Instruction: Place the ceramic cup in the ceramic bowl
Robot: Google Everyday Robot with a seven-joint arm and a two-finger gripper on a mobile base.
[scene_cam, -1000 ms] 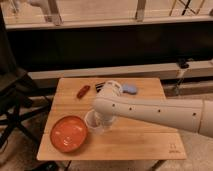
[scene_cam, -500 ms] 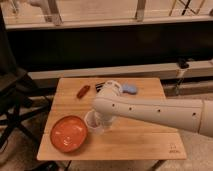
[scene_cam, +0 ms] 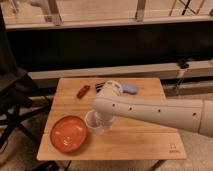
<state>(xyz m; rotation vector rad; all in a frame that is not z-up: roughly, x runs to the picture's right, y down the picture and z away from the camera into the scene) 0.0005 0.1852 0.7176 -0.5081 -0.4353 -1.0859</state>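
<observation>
The ceramic bowl (scene_cam: 68, 132), wide and red-orange inside, sits on the wooden table (scene_cam: 145, 142) near its front left corner. The ceramic cup (scene_cam: 93, 122), small and white, stands just right of the bowl's rim. My white arm reaches in from the right, and my gripper (scene_cam: 101, 120) is down at the cup, mostly hidden by the arm's wrist.
A red oblong object (scene_cam: 83, 91) lies at the table's back left. A blue object (scene_cam: 130, 89) lies at the back centre, with a dark item (scene_cam: 99, 85) beside it. A black chair (scene_cam: 15, 100) stands left of the table. A dark wall panel runs behind.
</observation>
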